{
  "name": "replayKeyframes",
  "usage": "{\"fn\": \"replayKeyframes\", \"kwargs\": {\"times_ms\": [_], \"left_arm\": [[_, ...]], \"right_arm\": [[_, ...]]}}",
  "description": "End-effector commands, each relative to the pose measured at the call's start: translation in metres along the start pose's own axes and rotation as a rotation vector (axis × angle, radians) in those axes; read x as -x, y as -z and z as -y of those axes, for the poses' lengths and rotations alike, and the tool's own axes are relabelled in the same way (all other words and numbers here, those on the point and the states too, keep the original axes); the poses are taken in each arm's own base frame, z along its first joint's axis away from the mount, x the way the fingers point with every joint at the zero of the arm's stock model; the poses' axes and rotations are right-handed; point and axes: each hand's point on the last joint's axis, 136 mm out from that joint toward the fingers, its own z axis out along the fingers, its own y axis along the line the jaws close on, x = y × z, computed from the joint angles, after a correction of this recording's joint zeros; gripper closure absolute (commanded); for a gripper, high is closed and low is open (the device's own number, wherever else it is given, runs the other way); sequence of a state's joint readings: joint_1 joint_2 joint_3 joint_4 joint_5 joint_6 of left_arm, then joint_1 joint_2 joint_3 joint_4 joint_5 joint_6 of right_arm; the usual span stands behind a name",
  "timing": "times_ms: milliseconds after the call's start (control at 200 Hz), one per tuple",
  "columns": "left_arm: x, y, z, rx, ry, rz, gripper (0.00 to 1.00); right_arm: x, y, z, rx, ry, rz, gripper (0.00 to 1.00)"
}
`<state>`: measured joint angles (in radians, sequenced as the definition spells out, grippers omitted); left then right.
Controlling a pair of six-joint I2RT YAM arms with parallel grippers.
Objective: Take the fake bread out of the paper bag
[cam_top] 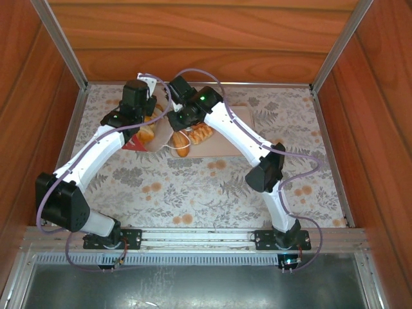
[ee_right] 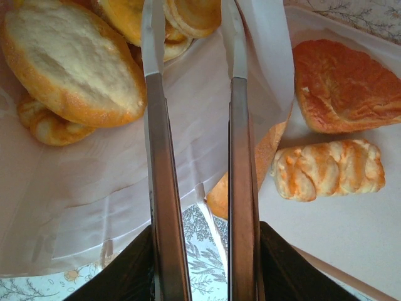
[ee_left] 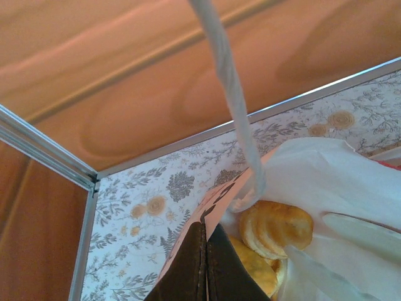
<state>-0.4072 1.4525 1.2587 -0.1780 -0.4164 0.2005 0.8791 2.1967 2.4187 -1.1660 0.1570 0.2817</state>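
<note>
The paper bag [cam_top: 159, 131] lies tipped over at the back of the table, its mouth towards the pink tray [cam_top: 225, 151]. My left gripper [ee_left: 207, 229] is shut on the bag's printed rim, beside its string handle [ee_left: 229, 81]. A ridged golden roll [ee_left: 276, 226] of fake bread lies inside the bag [ee_left: 313, 169]. My right gripper [ee_right: 191, 37] reaches into the bag's mouth with its jaws apart. A small roll [ee_right: 191, 15] sits between its tips; contact cannot be made out. An oval loaf [ee_right: 72, 63] lies to their left in the bag.
Two pastries, one reddish [ee_right: 348, 84] and one braided [ee_right: 329, 169], lie on the tray [ee_right: 351, 244]; another [cam_top: 182, 149] rests at its near-left edge. Wooden walls with metal rails [ee_left: 44, 150] close in the flowered table on three sides.
</note>
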Motion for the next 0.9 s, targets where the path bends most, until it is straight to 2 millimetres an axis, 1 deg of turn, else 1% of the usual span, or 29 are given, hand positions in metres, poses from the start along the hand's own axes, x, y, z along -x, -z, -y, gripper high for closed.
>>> {"fn": "replayKeyframes", "kwargs": {"times_ms": [0, 310, 664, 819, 894], "left_arm": [[0.012, 0.009, 0.001, -0.018, 0.031, 0.043, 1.00], [0.012, 0.009, 0.001, -0.016, 0.019, 0.044, 1.00], [0.011, 0.011, 0.001, -0.020, 0.016, 0.047, 1.00], [0.011, 0.012, 0.001, -0.023, 0.015, 0.049, 1.00], [0.011, 0.013, 0.001, -0.023, 0.013, 0.052, 1.00]], "right_arm": [[0.011, 0.004, 0.001, -0.023, 0.023, 0.043, 0.60], [0.014, -0.005, 0.002, -0.032, 0.042, 0.041, 0.59], [0.011, -0.022, 0.005, -0.043, 0.048, 0.017, 0.60], [0.012, -0.026, 0.004, -0.039, 0.051, 0.021, 0.60], [0.014, -0.026, 0.006, -0.053, 0.044, 0.026, 0.60]]}}
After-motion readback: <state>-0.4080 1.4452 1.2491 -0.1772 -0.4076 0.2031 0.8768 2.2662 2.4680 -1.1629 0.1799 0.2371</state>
